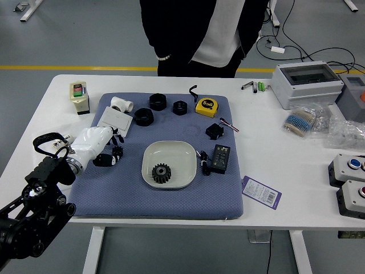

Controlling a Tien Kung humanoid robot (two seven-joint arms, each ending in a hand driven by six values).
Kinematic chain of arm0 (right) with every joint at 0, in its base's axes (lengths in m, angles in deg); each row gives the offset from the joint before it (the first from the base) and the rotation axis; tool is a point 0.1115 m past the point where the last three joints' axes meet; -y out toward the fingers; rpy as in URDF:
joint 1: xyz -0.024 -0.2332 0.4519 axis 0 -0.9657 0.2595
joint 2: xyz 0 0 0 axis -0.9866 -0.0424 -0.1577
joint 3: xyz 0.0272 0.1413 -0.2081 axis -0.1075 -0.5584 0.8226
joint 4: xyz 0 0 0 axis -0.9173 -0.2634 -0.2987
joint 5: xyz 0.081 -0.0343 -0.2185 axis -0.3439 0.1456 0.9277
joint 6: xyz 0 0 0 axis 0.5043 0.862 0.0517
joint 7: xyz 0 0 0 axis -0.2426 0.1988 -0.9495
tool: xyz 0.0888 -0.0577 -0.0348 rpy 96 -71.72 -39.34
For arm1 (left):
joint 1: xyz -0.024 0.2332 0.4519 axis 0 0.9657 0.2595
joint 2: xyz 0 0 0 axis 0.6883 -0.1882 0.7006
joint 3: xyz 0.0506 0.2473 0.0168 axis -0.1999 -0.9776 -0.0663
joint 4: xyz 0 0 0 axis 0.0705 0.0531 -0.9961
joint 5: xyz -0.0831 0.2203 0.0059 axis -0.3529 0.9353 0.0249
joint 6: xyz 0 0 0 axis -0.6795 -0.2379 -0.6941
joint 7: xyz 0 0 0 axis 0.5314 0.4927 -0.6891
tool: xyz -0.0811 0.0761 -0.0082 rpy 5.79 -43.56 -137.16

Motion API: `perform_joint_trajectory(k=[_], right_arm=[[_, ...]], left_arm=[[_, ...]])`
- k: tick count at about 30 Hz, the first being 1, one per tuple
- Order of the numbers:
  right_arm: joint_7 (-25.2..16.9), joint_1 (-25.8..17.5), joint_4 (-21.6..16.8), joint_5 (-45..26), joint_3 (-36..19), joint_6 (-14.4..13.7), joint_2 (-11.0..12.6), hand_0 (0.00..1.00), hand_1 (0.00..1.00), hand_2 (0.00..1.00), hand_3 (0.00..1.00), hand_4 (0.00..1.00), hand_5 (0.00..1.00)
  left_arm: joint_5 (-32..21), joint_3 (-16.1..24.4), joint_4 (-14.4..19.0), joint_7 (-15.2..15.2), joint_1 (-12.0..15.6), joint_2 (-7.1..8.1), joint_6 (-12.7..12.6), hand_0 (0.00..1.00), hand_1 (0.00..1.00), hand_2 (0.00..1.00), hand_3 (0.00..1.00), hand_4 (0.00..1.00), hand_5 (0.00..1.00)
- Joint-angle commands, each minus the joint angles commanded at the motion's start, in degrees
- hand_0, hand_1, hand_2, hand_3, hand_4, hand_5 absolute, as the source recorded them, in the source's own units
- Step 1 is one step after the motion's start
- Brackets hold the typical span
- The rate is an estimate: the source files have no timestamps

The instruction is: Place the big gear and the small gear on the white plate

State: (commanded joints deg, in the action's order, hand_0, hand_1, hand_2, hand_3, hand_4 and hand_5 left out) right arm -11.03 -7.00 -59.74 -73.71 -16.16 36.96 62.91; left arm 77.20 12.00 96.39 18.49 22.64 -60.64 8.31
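Fingers [105,160] of left hand [94,145] nearly closed around small gear [117,152], left of frame; gear partly hidden, contact hard to see.

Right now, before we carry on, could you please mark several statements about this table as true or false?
1. The big gear lies in the white plate. True.
2. The small gear is also in the plate. False: it is outside the plate, at the left hand.
3. The yellow tape measure sits near the far edge of the blue mat. True.
4. The purple-edged card lies inside the plate. False: it is on the table, to the right of the mat.
5. A person stands at the far side of the table. True.
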Motion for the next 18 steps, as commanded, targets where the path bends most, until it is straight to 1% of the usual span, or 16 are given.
perform_joint_trajectory(k=[1,2,7,8,13,14,18], right_arm=[[0.0,0.01,0.0,0.01,0.0,0.0,0.01,0.606,0.625,0.724,0.538,0.73,0.701],[0.01,0.0,0.01,0.01,0.01,-0.01,0.01,0.606,0.625,0.724,0.539,0.729,0.699],[0.03,0.05,0.0,0.01,0.01,-0.04,0.01,0.606,0.625,0.724,0.539,0.729,0.699],[0.02,0.05,0.0,-0.03,0.0,-0.03,0.01,0.606,0.625,0.724,0.538,0.729,0.7],[0.02,0.12,0.0,-0.06,-0.01,-0.02,0.01,0.606,0.625,0.724,0.538,0.729,0.7],[0.02,0.14,0.0,-0.03,0.0,-0.02,0.01,0.606,0.625,0.724,0.538,0.729,0.7],[0.03,0.16,0.01,0.0,0.02,0.0,0.02,0.606,0.625,0.724,0.538,0.729,0.7]], left_arm=[[-0.09,0.0,0.26,0.11,-0.02,0.0,-0.14,0.375,0.488,0.52,0.569,0.656,0.079],[-0.32,-0.03,0.47,0.35,-0.03,-0.03,-0.37,0.336,0.444,0.491,0.564,0.604,0.065],[-0.47,-0.12,-0.1,0.22,0.05,-0.21,-0.06,0.336,0.444,0.491,0.564,0.604,0.065],[-0.42,-0.11,-0.12,0.2,0.12,-0.19,-0.02,0.348,0.463,0.505,0.571,0.629,0.081],[-0.4,0.06,0.7,0.5,0.32,0.03,0.22,0.348,0.463,0.505,0.571,0.629,0.081],[-0.33,0.06,0.94,0.49,0.32,0.06,0.12,0.589,0.64,0.686,0.685,0.988,0.271],[-0.46,-0.6,2.05,0.41,0.25,0.42,0.19,0.589,0.64,0.686,0.685,0.988,0.271]])
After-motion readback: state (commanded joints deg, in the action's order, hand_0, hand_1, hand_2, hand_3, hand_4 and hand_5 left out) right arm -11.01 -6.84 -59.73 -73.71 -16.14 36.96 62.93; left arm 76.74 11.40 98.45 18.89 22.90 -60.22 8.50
